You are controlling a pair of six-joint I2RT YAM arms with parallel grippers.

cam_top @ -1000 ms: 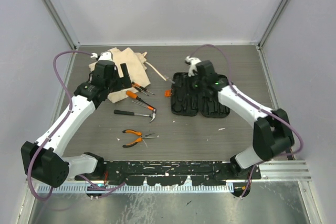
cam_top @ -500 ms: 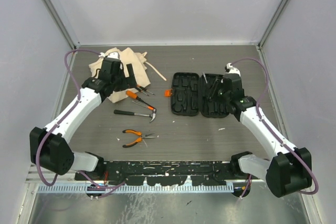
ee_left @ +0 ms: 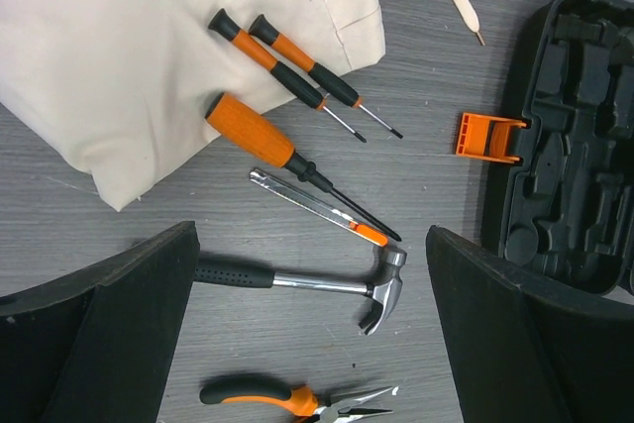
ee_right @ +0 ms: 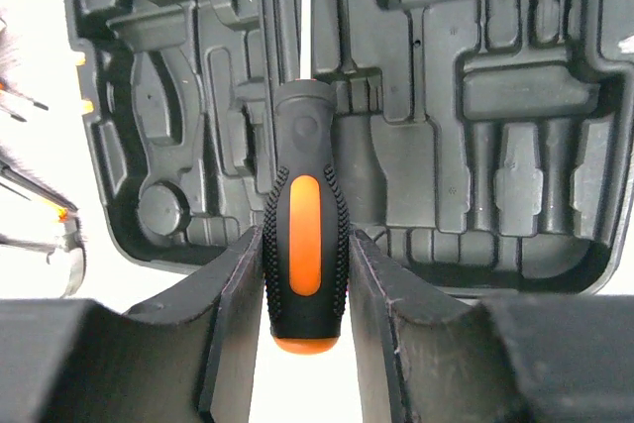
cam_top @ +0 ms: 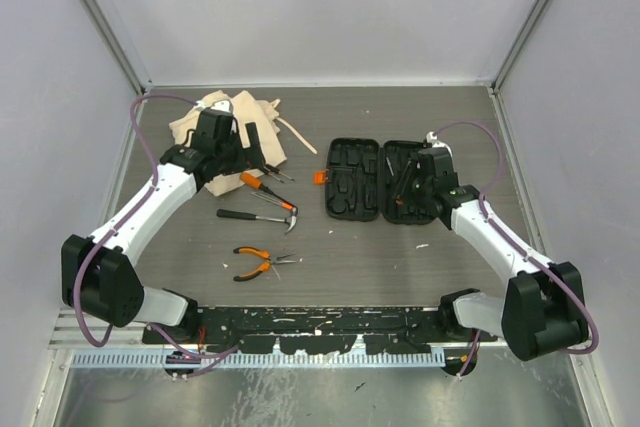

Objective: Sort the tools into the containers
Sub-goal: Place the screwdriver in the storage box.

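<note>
The black tool case (cam_top: 355,182) lies open at centre right, its orange latch (cam_top: 320,176) on its left. My right gripper (cam_top: 403,185) hovers over the case's right half, shut on an orange-and-black screwdriver (ee_right: 305,235) above the moulded slots (ee_right: 495,96). My left gripper (cam_top: 252,150) is open and empty beside the beige bag (cam_top: 235,122). In the left wrist view, two small screwdrivers (ee_left: 297,66) lie on the bag's edge (ee_left: 149,47). A large screwdriver (ee_left: 263,136), a slim steel tool (ee_left: 317,207), the hammer (ee_left: 297,282) and pliers (ee_left: 267,398) lie below.
The bag's drawstring (cam_top: 298,137) trails between the bag and the case. The hammer (cam_top: 258,216) and pliers (cam_top: 258,262) lie on the table (cam_top: 340,247) left of centre. Grey walls close in the table's sides and back. A black rail (cam_top: 320,322) runs along the near edge.
My right arm has swung from the case's middle to its right half, carrying the screwdriver. My left arm has shifted slightly right along the bag's edge.
</note>
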